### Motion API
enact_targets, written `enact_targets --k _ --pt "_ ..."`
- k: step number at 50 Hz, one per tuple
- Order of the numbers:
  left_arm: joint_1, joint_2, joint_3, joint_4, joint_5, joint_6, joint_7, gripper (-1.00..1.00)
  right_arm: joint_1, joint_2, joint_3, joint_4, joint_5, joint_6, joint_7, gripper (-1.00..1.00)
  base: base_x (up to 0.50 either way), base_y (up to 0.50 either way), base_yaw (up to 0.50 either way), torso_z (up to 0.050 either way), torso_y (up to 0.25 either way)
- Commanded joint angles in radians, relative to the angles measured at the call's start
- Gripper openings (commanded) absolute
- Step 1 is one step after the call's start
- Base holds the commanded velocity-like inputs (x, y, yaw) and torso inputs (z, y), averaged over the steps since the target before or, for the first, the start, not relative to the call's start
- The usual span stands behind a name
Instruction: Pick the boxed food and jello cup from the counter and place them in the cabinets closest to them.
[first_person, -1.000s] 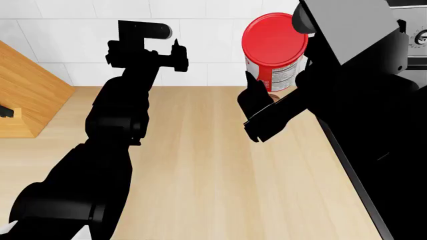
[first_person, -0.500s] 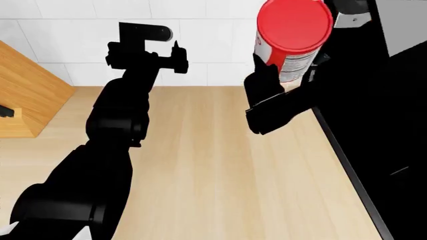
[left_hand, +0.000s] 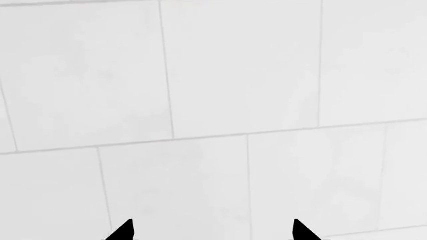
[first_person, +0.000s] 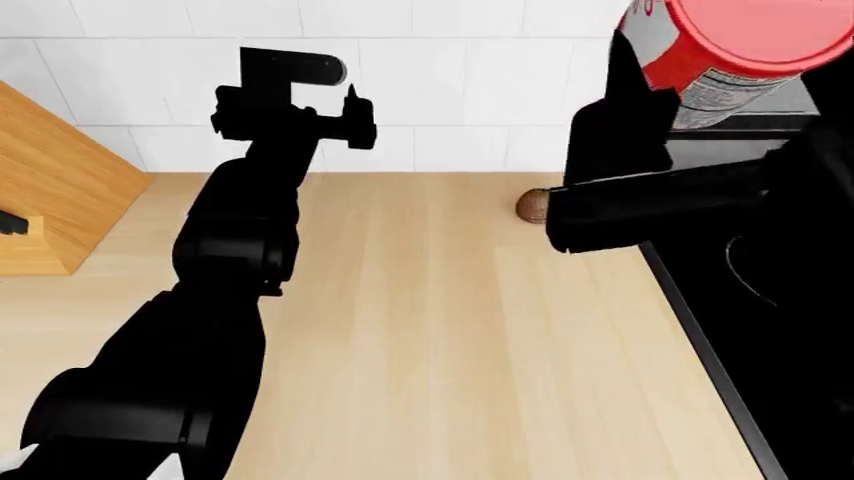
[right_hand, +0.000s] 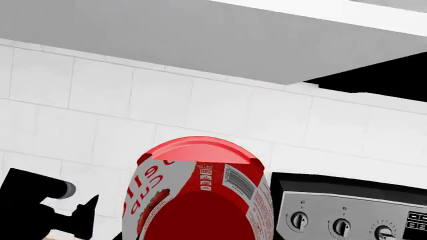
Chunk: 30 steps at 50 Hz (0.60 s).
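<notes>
Right fingers (first_person: 627, 95) clamped on the cup (first_person: 741, 45), held high above the desk (first_person: 427, 330) at the upper right of the head view, red lid tilted toward the camera, printed white-and-red side showing below the lid. Black finger visible against the cup's left side; opposite finger hidden behind the cup. Right arm (first_person: 667, 205) reaching in from the right, crossing above the desk's back right corner and the stovetop (first_person: 774, 340). In the right wrist view, cup (right_hand: 200, 195) close to the lens, filling the lower middle, barcode and red lettering on its side, tiled wall (right_hand: 80, 100) behind, a grey cabinet underside (right_hand: 200, 40) overhead, and a stove panel with knobs (right_hand: 347, 220) beside the cup.

Left fingers (left_hand: 212, 231) parted, nothing between the two black tips, pointed at bare white tiles (left_hand: 233, 75) in the left wrist view. In the head view, left fingers (first_person: 350, 115) raised in front of the wall above the desk's back edge, left arm (first_person: 227, 260) stretching up from the lower left.

Small brown ball (first_person: 533, 205) lying on the desk near the back right, just beside the right arm, partly covered by it. Wooden block (first_person: 60, 190) standing on the desk at the far left against the wall. Black stovetop flush with the desk's right edge. Boxed food not in view.
</notes>
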Motion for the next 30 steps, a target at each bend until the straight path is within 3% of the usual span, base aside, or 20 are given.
enact_targets --k 1,18,30 --pt "0.002 0.000 0.004 0.000 0.004 0.001 -0.009 1.00 0.215 0.098 -0.214 -0.095 -0.089 -0.196 0.028 -1.00 0.00 0.00 0.00 0.000 0.000" --pt "0.003 0.001 0.029 0.000 0.002 0.001 -0.023 1.00 0.216 0.195 0.198 -0.095 0.078 -0.006 0.028 -1.00 0.00 0.00 0.00 0.000 0.001" --pt "0.006 0.001 0.037 0.000 0.003 0.004 -0.034 1.00 0.216 0.116 0.426 0.008 0.173 0.116 0.028 -1.00 0.00 0.00 0.00 0.001 0.000"
